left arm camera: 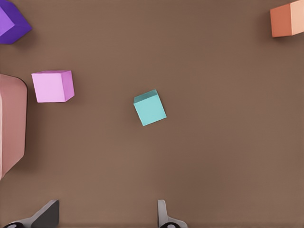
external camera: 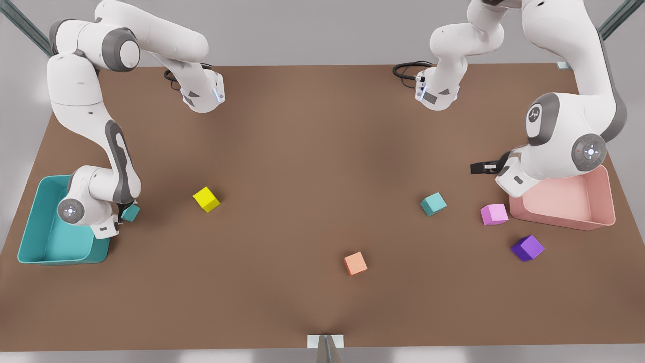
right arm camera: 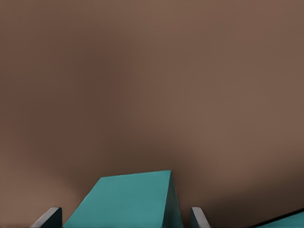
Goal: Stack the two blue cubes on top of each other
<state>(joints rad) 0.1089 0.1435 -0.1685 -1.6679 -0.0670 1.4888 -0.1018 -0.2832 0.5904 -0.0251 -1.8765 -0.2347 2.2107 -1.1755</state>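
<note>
One blue cube [external camera: 434,203] rests on the brown table toward the front view's right and lies mid-picture in the left wrist view [left arm camera: 150,108]. High above and off to the side of it, my left gripper [external camera: 482,167] [left arm camera: 105,217] is open and holds nothing. The other blue cube [external camera: 130,213] [right arm camera: 128,202] sits beside the teal tray [external camera: 35,222] at the front view's left. My right gripper [external camera: 122,218] [right arm camera: 124,218] is low over this cube and open. One finger stands on each side of it, with a thin gap at one side.
On the table lie a yellow cube [external camera: 206,198], an orange cube [external camera: 355,263] [left arm camera: 287,19], a pink cube [external camera: 494,214] [left arm camera: 52,86] and a dark purple cube [external camera: 527,247] [left arm camera: 10,23]. A pink tray [external camera: 569,206] [left arm camera: 12,123] stands under the left arm.
</note>
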